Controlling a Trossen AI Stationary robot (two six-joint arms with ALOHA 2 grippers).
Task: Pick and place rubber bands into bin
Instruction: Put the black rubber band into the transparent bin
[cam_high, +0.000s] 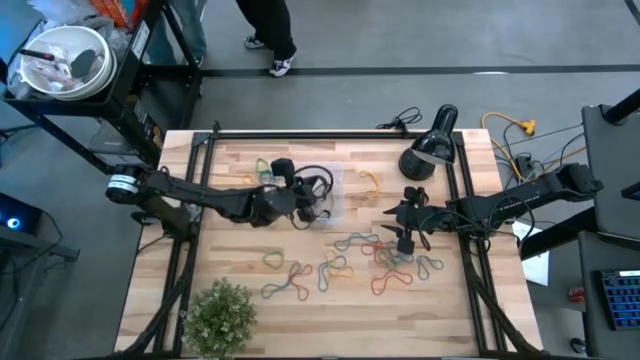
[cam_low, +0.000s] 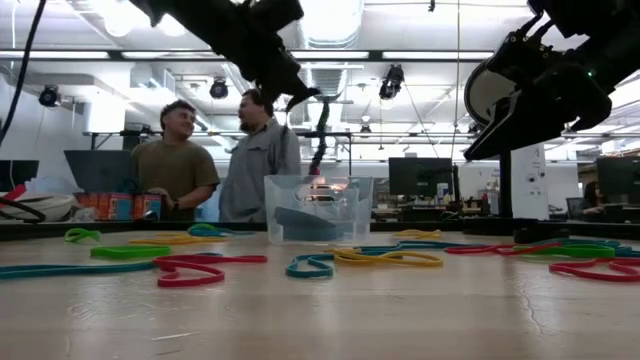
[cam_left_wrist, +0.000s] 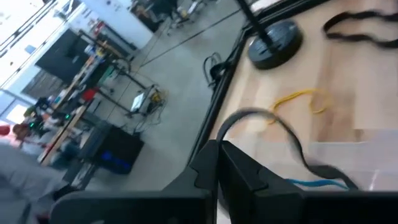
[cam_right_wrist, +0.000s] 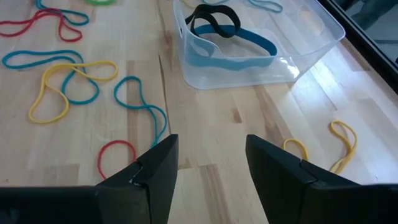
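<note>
lighting's even overall, bright overhead. low view: ceiling lights blown out, glare up top, both arms basically silhouettes against it. tabletop up front soft/out of focus, bands there a bit fuzzy. high view: clean n sharp, soft short shadows under arms, slight bend at frame edges. left wrist view: heavy motion blur, everything smeared, bg washed out white in corner. right wrist view: crisp mid-frame, bin plastic catching small highlights, own fingers dark n soft up close.

The left hand is blurred, its base cut off at the picture's edge.
</note>
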